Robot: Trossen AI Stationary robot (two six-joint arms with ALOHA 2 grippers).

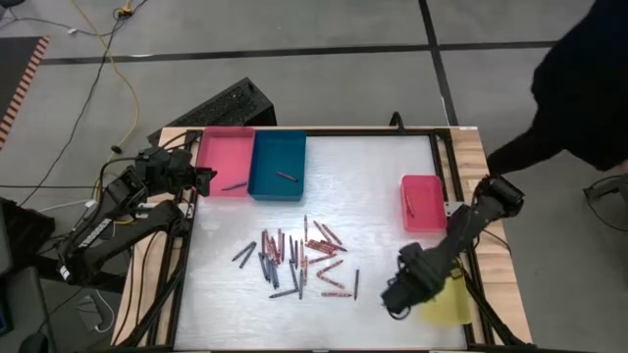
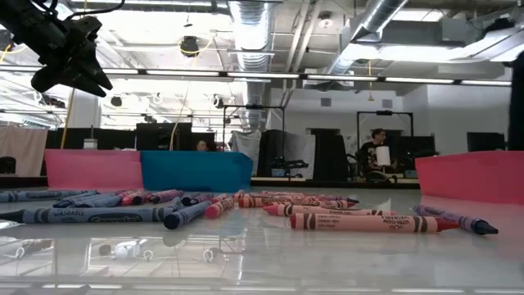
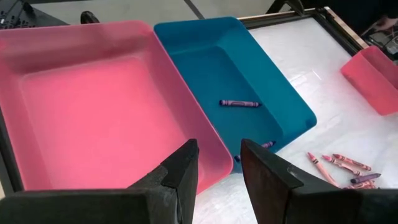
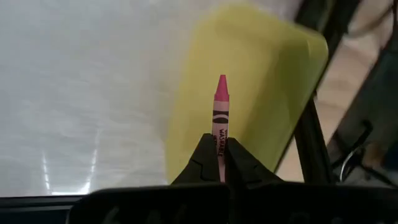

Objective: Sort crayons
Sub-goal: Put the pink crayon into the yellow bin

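1. The right gripper (image 4: 221, 163), at the near right of the table over the edge of the yellow tray (image 4: 261, 93), has its fingers pinched tight on the butt of a pink crayon (image 4: 221, 112), whose tip points out over that tray.
2. That hold is short. The crayon could pivot or slip free, and released here it might clip the tray rim and roll onto the white tabletop (image 1: 383, 186).
3. A pink crayon over a yellow tray looks like a colour mismatch; dropping it here may mis-sort it.
4. Mid-table, the unsorted crayons (image 1: 299, 260) lie in a loose heap, touching and crossing, so a later pick could drag neighbours along.
5. Farther right, the small red tray (image 1: 422, 201) holds at least one crayon.
6. At the far left, the left gripper (image 3: 217, 171) hovers over the big pink tray (image 3: 93, 99), fingers partly apart with nothing between them; the blue tray (image 3: 205, 62) beside it holds a purple crayon (image 3: 239, 102).
7. In the overhead picture the right arm covers much of the yellow tray, hiding its contents; a dark-sleeved person crosses the far right corner.
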